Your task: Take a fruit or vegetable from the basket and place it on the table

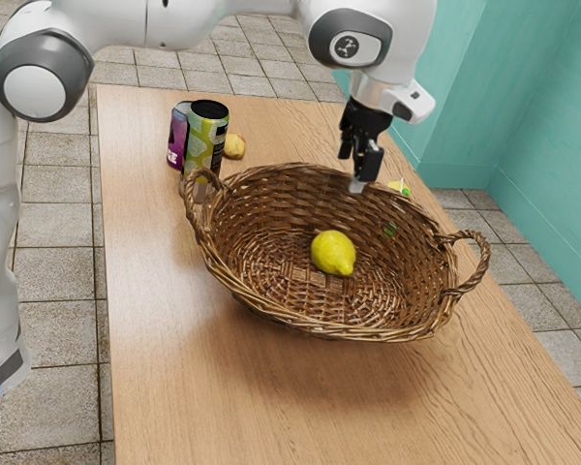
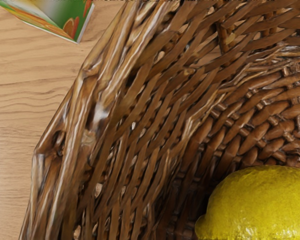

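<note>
Yellow lemon (image 1: 333, 253) lies ungrasped in the wicker basket (image 1: 339, 331); the gripper (image 1: 352, 171), jaws apparently parted, hangs near the rim; grasping, lifting and placement on the table (image 1: 213, 407) remain.

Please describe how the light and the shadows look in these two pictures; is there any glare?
In the exterior view, the light is soft, with a faint shadow on the table under the basket and no strong glare; in the wrist view, small glossy highlights on the lemon, a pale glint on the basket's rim, and dark shade beside the lemon.
</note>
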You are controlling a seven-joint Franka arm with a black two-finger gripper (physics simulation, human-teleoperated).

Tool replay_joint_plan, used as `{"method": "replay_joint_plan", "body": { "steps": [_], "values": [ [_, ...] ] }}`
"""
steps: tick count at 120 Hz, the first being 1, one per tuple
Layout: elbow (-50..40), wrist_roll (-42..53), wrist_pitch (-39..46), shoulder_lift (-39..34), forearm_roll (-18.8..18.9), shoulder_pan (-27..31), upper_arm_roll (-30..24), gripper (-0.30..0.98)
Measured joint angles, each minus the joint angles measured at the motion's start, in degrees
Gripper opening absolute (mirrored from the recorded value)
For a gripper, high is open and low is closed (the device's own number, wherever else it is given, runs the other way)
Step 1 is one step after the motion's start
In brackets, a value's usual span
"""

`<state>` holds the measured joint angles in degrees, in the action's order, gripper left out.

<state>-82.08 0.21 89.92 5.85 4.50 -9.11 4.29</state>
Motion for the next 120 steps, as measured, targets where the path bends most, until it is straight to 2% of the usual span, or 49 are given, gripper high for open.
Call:
{"method": "replay_joint_plan", "body": {
  "steps": [17, 31, 57, 79, 89, 120],
  "values": [
    [1.04, -0.07, -0.06, -0.13, -0.94, -0.81, -0.32, 0.69],
    [1.32, 1.32, -0.11, -1.62, -1.29, -4.48, -0.27, 0.69],
    [0.96, 8.9, -4.55, -4.67, -2.53, -12.61, -0.14, 0.69],
    [-3.23, 16.36, -6.86, -8.35, -3.49, -17.31, 0.43, 0.69],
    [-4.06, 19.76, -7.39, -8.74, -3.86, -15.51, 0.93, 0.68],
    [-3.84, 28.07, -8.0, -6.51, -4.43, -2.37, 1.19, 0.69]
  ]
}}
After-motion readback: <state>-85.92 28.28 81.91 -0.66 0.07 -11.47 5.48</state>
